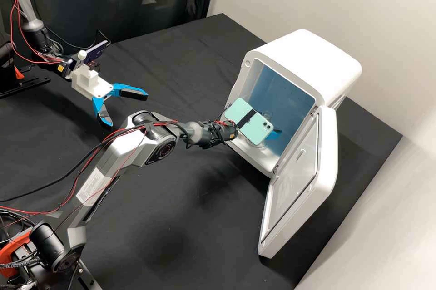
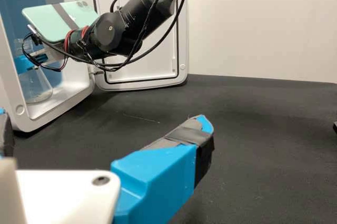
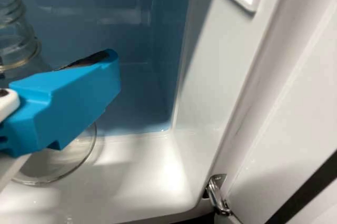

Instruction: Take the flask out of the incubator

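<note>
The white incubator [image 1: 309,63] stands at the bench's right with its door [image 1: 299,176] swung open, showing a blue interior. A clear glass conical flask [image 3: 52,166] stands upright on the incubator floor, also seen in the left wrist view as the flask [image 2: 34,84]. My right gripper [image 1: 274,132] is inside the chamber, close beside the flask's neck; whether it grips the glass is hidden. My left gripper [image 1: 127,109] hangs open over the bench at the far left, well away from the incubator, with nothing in it.
A mint-green phone [image 1: 250,120] mounted on the right wrist covers much of the incubator opening. The open door [image 2: 142,71] stands to the right of the opening, its hinge [image 3: 215,195] by the chamber's corner. Black bench [image 1: 195,217] lies bare in front.
</note>
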Action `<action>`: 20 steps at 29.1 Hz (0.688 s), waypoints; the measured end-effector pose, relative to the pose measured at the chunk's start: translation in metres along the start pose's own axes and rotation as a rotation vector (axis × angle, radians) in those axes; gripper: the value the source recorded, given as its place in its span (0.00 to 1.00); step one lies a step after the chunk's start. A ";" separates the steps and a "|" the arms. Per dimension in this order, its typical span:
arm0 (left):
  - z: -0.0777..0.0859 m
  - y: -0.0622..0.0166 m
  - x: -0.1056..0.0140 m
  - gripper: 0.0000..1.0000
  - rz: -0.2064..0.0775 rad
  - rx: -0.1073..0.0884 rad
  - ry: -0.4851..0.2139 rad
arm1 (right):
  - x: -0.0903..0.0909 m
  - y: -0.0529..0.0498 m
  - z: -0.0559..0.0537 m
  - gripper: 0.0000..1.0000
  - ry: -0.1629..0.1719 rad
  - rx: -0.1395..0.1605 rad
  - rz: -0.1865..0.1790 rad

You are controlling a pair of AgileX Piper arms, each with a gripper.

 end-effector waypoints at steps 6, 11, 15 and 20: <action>0.000 0.0000 0.000 1.00 0.000 0.000 0.000 | 0.001 0.001 -0.001 0.00 0.004 0.001 0.004; 0.000 0.0000 0.000 1.00 0.000 0.000 0.000 | 0.001 0.001 -0.001 0.00 0.004 0.001 0.004; 0.000 0.0000 0.000 1.00 0.000 0.000 0.000 | 0.001 0.001 -0.001 0.00 0.003 0.001 0.003; 0.000 0.0000 0.000 1.00 0.000 0.000 0.000 | 0.002 -0.001 0.001 0.00 0.001 0.021 0.004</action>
